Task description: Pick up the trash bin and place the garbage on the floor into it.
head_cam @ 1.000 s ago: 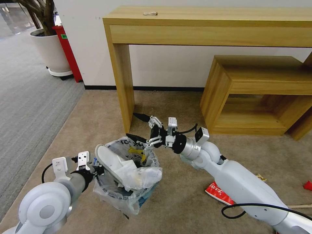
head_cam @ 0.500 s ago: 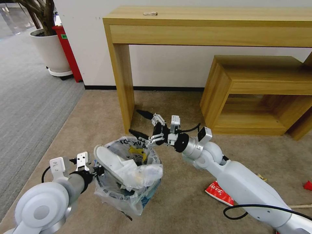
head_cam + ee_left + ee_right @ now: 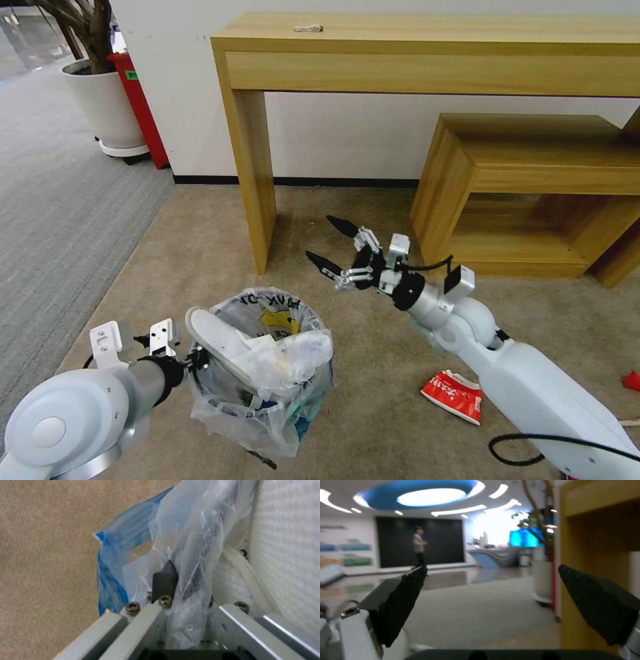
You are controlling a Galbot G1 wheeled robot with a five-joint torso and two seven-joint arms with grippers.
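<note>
Right gripper (image 3: 328, 245) pulled back from over bin (image 3: 260, 373), jaws spread, empty. Left gripper (image 3: 193, 360) still pinching bin rim. Red packet (image 3: 452, 395) prob next.

The head view looks forward and down from above onto the floor (image 3: 200, 227), both arms and the trash bin (image 3: 261, 363). The left wrist view sits very close against the same bin's plastic liner (image 3: 186, 542), with carpet beyond. The right wrist view faces level, outward between its end effector's fingertips (image 3: 405, 597) toward a distant hall.
</note>
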